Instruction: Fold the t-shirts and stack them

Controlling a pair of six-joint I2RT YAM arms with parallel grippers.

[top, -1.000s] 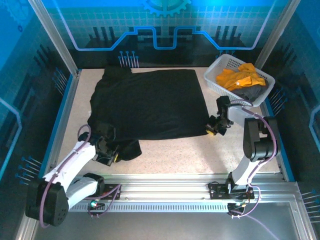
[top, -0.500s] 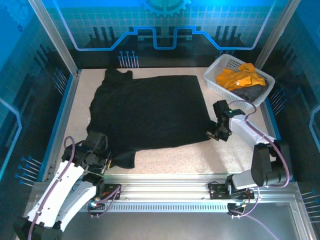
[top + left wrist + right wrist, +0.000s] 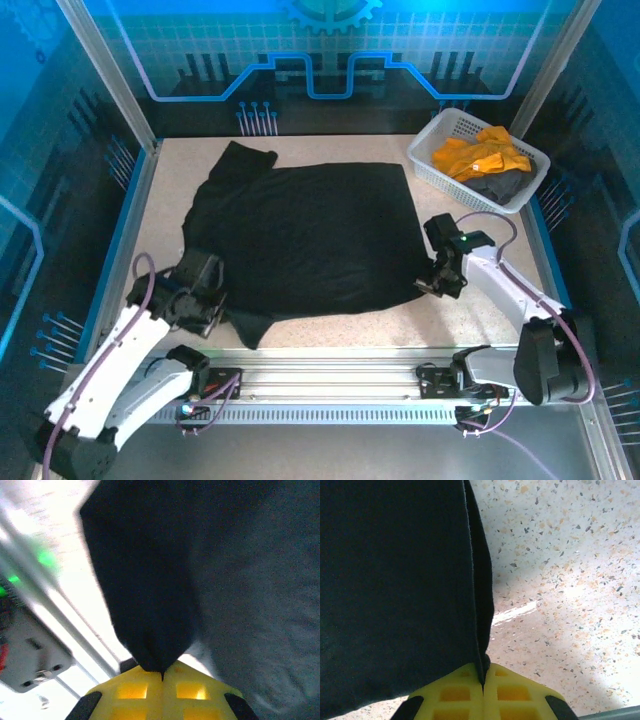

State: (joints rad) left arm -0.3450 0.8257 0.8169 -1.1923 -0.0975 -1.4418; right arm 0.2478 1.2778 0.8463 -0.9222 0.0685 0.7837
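Top external: left hand [image 3: 212, 310] and right hand [image 3: 432, 287] dragged black t-shirt [image 3: 300, 235] nearer.

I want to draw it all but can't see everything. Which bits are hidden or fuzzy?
- Grey shirt, top view: mostly buried under the orange shirt in the basket.
- Black shirt, wrist views: cut off by the picture edges; the left one is blurred with glare.
- Left tool and right tool, wrist views: cut off at the bottom edge.
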